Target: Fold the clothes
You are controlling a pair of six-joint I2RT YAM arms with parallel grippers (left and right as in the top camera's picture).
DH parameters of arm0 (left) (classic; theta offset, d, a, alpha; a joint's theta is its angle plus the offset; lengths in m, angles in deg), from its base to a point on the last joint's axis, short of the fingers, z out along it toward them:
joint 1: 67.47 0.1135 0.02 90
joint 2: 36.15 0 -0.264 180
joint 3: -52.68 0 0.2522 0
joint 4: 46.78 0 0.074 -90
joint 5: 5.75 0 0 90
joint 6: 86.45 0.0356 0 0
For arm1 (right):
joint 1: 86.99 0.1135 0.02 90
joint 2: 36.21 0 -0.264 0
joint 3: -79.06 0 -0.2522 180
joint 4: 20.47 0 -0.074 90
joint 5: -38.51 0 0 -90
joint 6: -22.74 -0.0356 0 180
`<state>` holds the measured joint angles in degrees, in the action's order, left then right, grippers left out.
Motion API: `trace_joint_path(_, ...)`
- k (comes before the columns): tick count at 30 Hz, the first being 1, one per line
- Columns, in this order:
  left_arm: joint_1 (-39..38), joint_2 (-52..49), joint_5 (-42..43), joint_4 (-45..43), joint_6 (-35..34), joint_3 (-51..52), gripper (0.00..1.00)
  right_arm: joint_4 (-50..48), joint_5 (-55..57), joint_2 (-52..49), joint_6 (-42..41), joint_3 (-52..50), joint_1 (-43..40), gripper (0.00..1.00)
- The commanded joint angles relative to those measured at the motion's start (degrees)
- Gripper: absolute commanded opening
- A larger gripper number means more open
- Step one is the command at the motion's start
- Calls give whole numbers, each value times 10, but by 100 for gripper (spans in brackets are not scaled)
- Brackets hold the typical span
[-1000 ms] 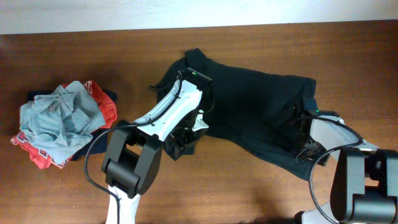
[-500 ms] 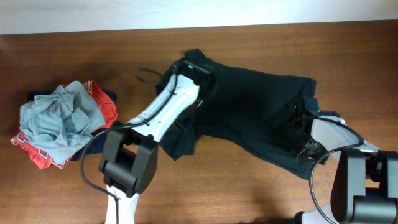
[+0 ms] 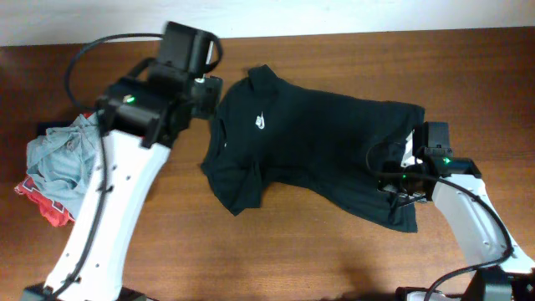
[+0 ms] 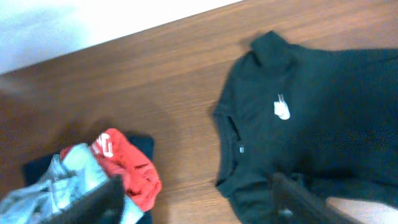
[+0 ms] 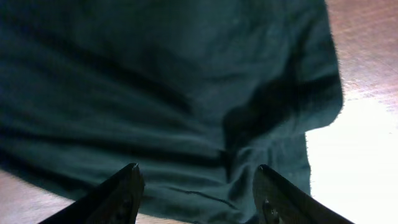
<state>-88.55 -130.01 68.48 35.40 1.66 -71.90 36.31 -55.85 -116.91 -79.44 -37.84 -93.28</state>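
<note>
The black T-shirt [image 3: 318, 146] lies spread front up across the middle of the table, its white chest logo [image 3: 260, 122] showing. My left gripper [image 3: 197, 92] is raised above the table's far left, beside the shirt's collar. In the left wrist view it is open and empty [image 4: 199, 205], over bare wood between the shirt [image 4: 317, 118] and the pile. My right gripper [image 3: 396, 179] hovers over the shirt's right end. In the right wrist view it is open [image 5: 202, 196] just above the dark fabric [image 5: 155, 93], holding nothing.
A pile of other garments sits at the left edge: grey-blue [image 3: 71, 159] on top, red-and-white [image 3: 50, 209] and navy [image 3: 52, 130] beneath. It also shows in the left wrist view [image 4: 93, 177]. A white wall borders the far table edge [image 3: 334, 17].
My left arm has lifted off the shirt's left side and swung up and to the left, uncovering the logo. My right arm has shifted slightly over the shirt's right end.
</note>
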Motion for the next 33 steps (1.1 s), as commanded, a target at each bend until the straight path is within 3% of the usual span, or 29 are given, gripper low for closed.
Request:
trace_joint_path(1,25,-21,105,5,68,13,84,3,-29,3,-8,6,2,47)
trace_joint_path(2,34,-26,126,6,68,22,81,3,-29,0,-17,6,2,29)
trace_joint_path(4,45,-35,158,5,79,42,65,3,-29,-8,-28,6,2,13)
trace_joint_path(6,53,-46,184,0,83,72,53,4,-27,-21,-37,6,2,4)
trace_joint_path(9,57,-66,219,-17,86,126,35,10,-27,-43,-56,6,1,4)
trace_joint_path(12,57,-85,274,-49,104,176,24,13,-26,-62,-68,6,-6,4)
trace_joint_path(15,57,-105,286,-82,108,223,20,16,-29,-85,-79,6,-19,4)
trace_joint_path(18,57,-131,287,-90,105,271,8,44,-32,-114,-78,6,-36,4)
trace_joint_path(26,56,-138,302,-109,88,336,8,47,-30,-123,-76,5,-43,4)
trace_joint_path(33,56,-140,299,-205,64,420,8,21,-30,-123,-76,5,-43,4)
